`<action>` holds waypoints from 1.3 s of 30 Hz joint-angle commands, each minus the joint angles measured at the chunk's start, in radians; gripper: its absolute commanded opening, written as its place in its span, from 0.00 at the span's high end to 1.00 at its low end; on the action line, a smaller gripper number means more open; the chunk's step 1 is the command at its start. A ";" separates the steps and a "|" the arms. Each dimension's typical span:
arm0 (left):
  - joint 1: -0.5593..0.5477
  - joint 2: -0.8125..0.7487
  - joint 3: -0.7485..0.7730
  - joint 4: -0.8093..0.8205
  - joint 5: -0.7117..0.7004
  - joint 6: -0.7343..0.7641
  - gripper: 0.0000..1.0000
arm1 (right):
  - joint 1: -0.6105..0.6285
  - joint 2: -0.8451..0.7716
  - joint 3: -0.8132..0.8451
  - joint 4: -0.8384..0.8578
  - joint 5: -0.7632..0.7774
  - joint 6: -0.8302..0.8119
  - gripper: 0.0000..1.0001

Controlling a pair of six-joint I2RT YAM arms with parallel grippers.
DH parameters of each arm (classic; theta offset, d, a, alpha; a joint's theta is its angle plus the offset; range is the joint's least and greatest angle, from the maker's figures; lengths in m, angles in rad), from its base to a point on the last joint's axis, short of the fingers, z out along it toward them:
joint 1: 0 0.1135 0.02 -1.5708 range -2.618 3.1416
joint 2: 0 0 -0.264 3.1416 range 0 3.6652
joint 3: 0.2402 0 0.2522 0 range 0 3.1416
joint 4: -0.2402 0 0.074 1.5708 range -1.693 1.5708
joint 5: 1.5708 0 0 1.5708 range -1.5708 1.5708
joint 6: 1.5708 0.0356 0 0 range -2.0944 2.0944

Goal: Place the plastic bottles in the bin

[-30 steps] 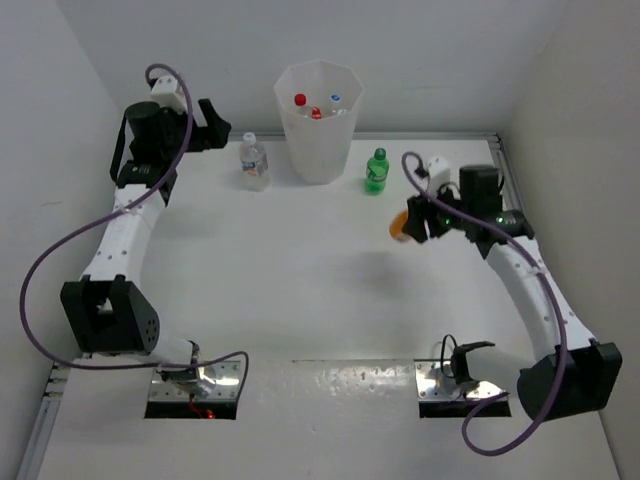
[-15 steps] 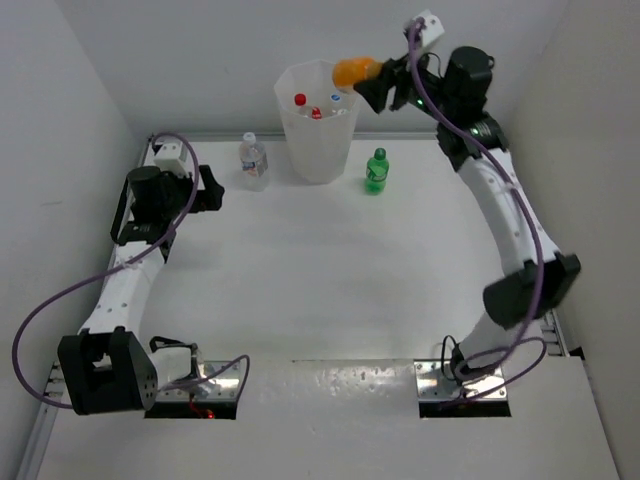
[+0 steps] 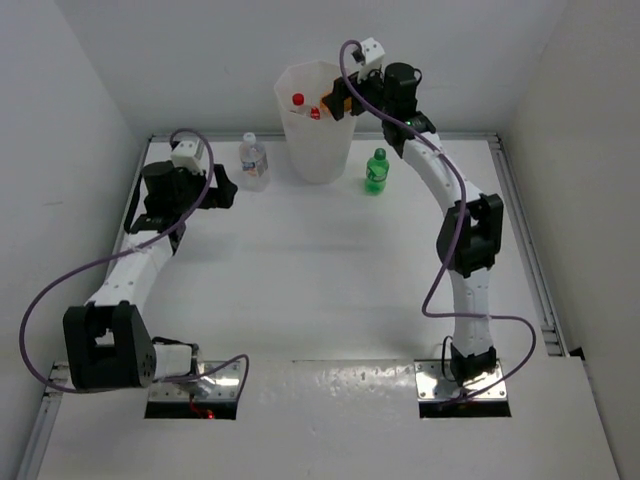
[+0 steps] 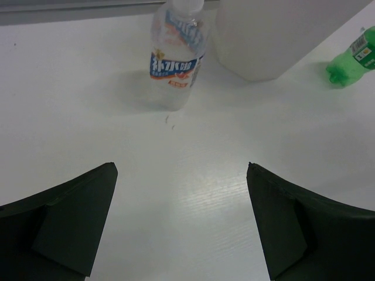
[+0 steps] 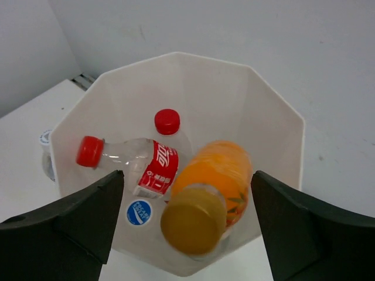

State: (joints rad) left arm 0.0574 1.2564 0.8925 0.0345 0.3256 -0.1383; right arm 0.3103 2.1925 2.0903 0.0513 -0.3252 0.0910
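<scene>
My right gripper (image 5: 187, 173) hangs open above the white bin (image 5: 275, 114), and the orange bottle (image 5: 214, 187) is loose between its fingers, touching neither and tipping into the bin. Inside lie two clear red-capped bottles (image 5: 167, 122) (image 5: 89, 151) and a blue-capped one (image 5: 139, 212). From above, the right gripper (image 3: 335, 103) is over the bin (image 3: 318, 150). A clear white-capped bottle (image 4: 179, 58) (image 3: 254, 160) stands left of the bin. My left gripper (image 4: 181, 167) (image 3: 222, 188) is open and empty, facing that bottle from short of it. A green bottle (image 3: 376, 172) (image 4: 351, 55) stands right of the bin.
The bin (image 4: 275, 35) stands at the back of the white table near the rear wall (image 3: 200, 60). Side walls close in the table on the left and right. A rail runs along the table's right edge (image 3: 520, 220).
The right arm swung up from the right side to above the bin, and its jaws opened and let go of the orange bottle. The left gripper drew nearer to the clear bottle.
</scene>
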 commanded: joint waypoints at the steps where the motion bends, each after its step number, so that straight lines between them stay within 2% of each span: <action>1: -0.027 0.079 0.081 0.111 0.035 0.022 0.00 | 0.001 -0.052 0.076 0.079 0.005 0.001 0.11; 6: -0.066 0.263 0.236 0.186 0.055 -0.007 0.00 | -0.008 -0.122 0.034 0.075 -0.028 0.029 0.09; 12: -0.120 0.486 0.439 0.219 0.021 -0.017 0.00 | -0.045 -0.336 -0.088 0.021 -0.101 0.088 0.08; 15: -0.143 0.579 0.540 0.171 -0.013 0.005 0.00 | -0.094 -0.485 -0.257 -0.010 -0.140 0.107 0.08; 22: -0.163 0.727 0.663 0.125 -0.137 -0.004 0.00 | -0.250 -0.837 -0.715 -0.105 -0.181 0.061 0.07; 26: -0.163 0.749 0.672 0.107 -0.128 -0.004 0.15 | -0.303 -0.961 -0.901 -0.142 -0.187 0.024 0.07; 27: -0.163 0.749 0.672 0.107 -0.119 0.005 0.28 | -0.342 -0.976 -0.918 -0.151 -0.187 0.030 0.07; 29: -0.154 0.724 0.652 0.107 -0.108 0.015 0.41 | -0.371 -1.016 -0.984 -0.166 -0.206 0.042 0.07; 30: -0.154 0.710 0.652 0.107 -0.108 0.016 0.54 | -0.376 -1.034 -0.999 -0.168 -0.210 0.052 0.07; 33: -0.131 0.634 0.652 0.096 -0.086 0.026 0.79 | -0.385 -1.062 -1.070 -0.160 -0.222 0.073 0.07; 35: -0.120 0.554 0.652 0.087 -0.077 0.026 0.85 | -0.389 -1.071 -1.119 -0.159 -0.213 0.078 0.07; 39: -0.099 0.427 0.715 0.087 -0.077 -0.012 0.87 | -0.386 -1.054 -1.150 -0.176 -0.164 0.076 0.07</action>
State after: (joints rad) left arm -0.0666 1.8652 1.5288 0.0650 0.2321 -0.1322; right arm -0.0761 1.1465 0.9436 -0.1425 -0.5053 0.1577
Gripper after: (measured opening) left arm 0.613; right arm 0.929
